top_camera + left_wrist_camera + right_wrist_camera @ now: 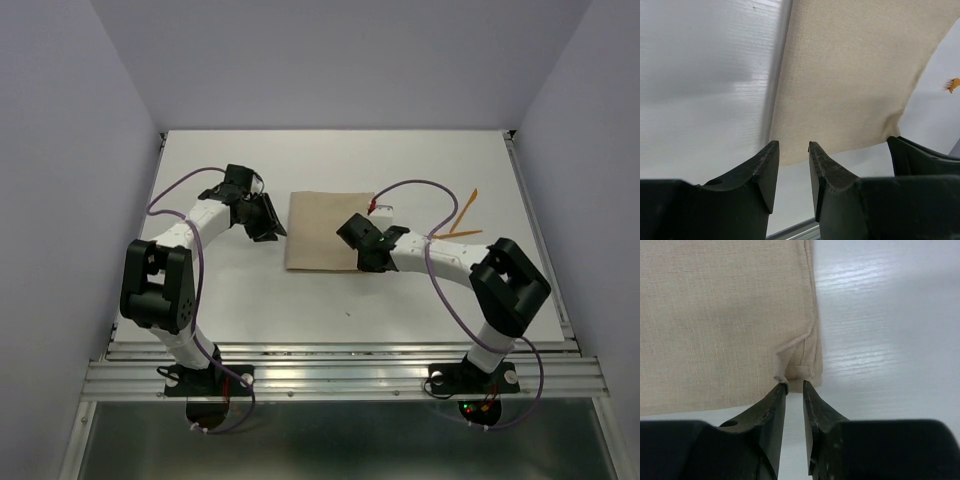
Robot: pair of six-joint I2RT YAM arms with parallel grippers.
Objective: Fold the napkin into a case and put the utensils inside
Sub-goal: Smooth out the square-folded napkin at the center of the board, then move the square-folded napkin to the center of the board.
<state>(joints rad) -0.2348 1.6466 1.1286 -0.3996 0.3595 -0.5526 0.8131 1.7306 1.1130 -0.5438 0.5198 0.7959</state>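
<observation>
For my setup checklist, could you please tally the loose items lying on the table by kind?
Tan napkin: 1
Orange utensils: 2
Total: 3

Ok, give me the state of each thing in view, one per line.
napkin: folded over on the table, near right corner puckered.
utensils: lying on the table, outside the napkin.
left gripper: open, empty, by the napkin's left edge.
right gripper: slightly open at the puckered corner.
</observation>
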